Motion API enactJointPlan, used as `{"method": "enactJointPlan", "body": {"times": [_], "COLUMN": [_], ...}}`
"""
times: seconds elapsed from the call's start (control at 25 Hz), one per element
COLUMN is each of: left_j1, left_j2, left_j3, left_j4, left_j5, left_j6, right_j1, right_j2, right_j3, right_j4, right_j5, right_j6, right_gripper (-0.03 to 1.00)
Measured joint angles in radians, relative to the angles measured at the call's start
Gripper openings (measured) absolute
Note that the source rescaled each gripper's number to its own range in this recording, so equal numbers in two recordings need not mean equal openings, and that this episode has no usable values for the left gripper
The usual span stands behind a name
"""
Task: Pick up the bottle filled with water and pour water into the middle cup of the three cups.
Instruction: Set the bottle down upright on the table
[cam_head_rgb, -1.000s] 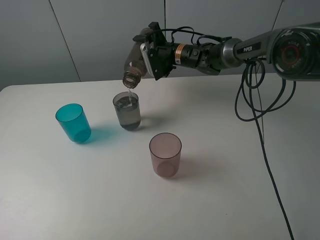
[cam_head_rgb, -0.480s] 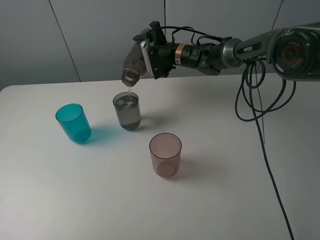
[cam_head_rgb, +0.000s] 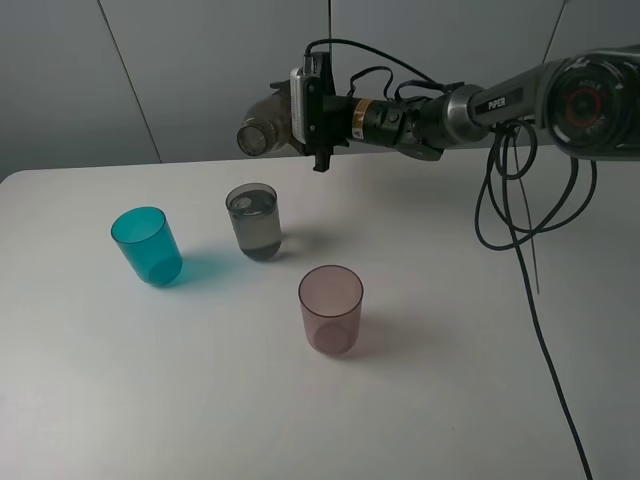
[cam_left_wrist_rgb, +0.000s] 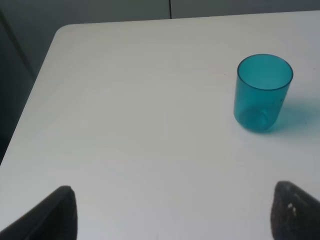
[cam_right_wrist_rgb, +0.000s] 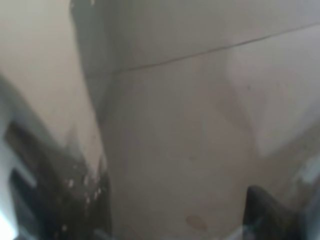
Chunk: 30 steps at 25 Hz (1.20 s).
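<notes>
Right gripper (cam_head_rgb: 297, 112) is clamped on the bottle (cam_head_rgb: 262, 132), held roughly horizontal in the air near the middle cup (cam_head_rgb: 254, 222). That cup holds water and sits between the teal cup (cam_head_rgb: 146, 245) and the pink cup (cam_head_rgb: 331, 308). Left gripper (cam_left_wrist_rgb: 177, 212) is spread wide, empty.

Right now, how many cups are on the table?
3. The teal cup is leftmost; the smoky grey middle cup, holding water, stands farther back; the pinkish-mauve cup is nearest the camera. None appears hidden.
</notes>
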Motion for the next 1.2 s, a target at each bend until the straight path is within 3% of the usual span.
{"method": "enactJointPlan", "body": {"times": [0.32,0.68,0.8,1.0,1.2], "left_j1": [0.000,0.000,0.000,0.000,0.000], "left_j2": [0.000,0.000,0.000,0.000,0.000], "left_j3": [0.000,0.000,0.000,0.000,0.000], "left_j4": [0.000,0.000,0.000,0.000,0.000], "left_j5": [0.000,0.000,0.000,0.000,0.000], "left_j6": [0.000,0.000,0.000,0.000,0.000], "right_j1": [0.000,-0.002,-0.002,-0.020,-0.054], "right_j2": [0.000,-0.003,-0.022,-0.079,-0.155], "right_j3": [0.013,0.014,0.014,0.018,0.098], "right_j4": [0.033,0.144,0.160,0.196,0.263], "right_j5": [-0.110,-0.183,-0.123,0.060,0.227], "right_j6": [0.361,0.739,0.853,1.027,1.091], "right_gripper": [0.00,0.00,0.00,0.00,0.00]}}
